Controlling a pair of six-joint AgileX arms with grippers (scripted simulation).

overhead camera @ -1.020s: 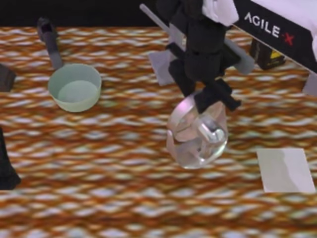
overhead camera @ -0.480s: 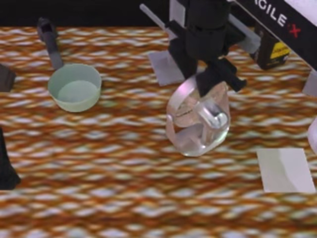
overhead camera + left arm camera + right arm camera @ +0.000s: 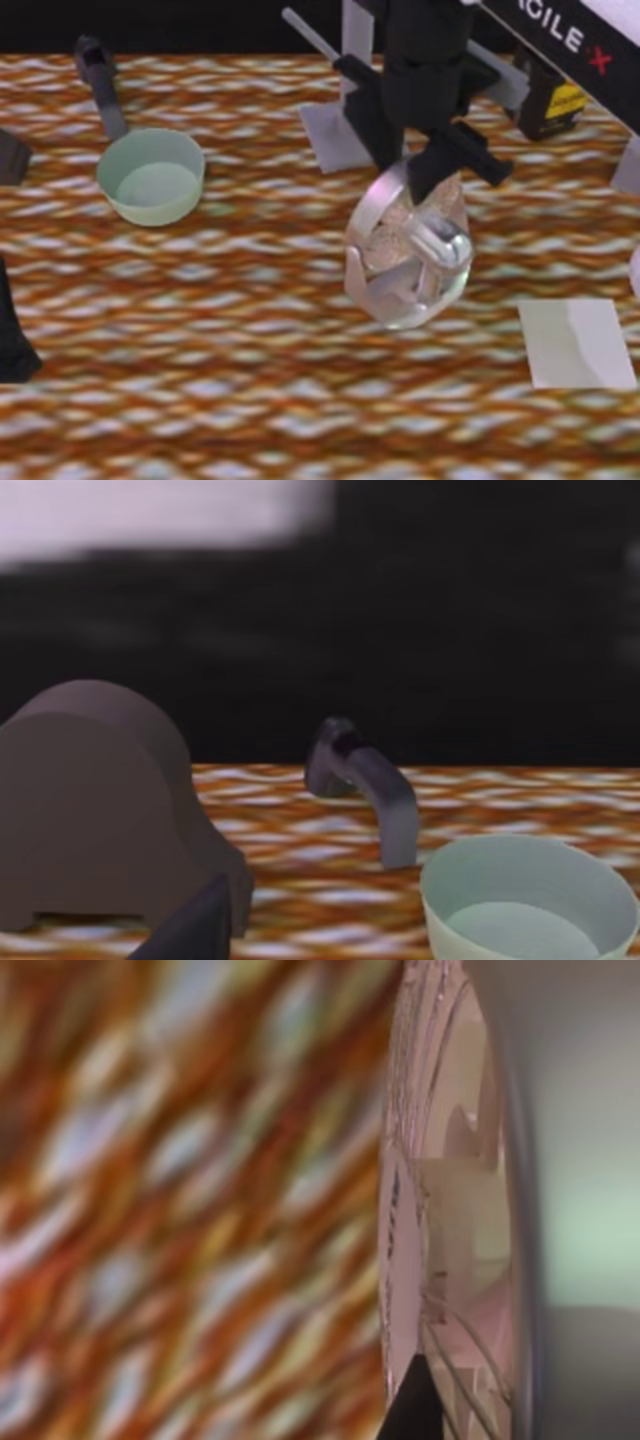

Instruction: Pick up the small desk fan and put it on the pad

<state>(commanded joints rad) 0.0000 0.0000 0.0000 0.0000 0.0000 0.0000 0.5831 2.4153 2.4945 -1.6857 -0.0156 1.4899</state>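
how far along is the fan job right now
Done: the right pincer is shut on the fan, which looks lifted off the table. In hand: carrying it; the fan is left of the pad. Left: reach the pad, set the fan down, let go. The left arm sits parked at the table's left edge.

The counter is covered in an orange, brown and white woven pattern. On it, toward the left, sits a mint-green bowl with a dark hammer behind it. A grey square base lies near the far edge, and the pale pad lies flat at the right.
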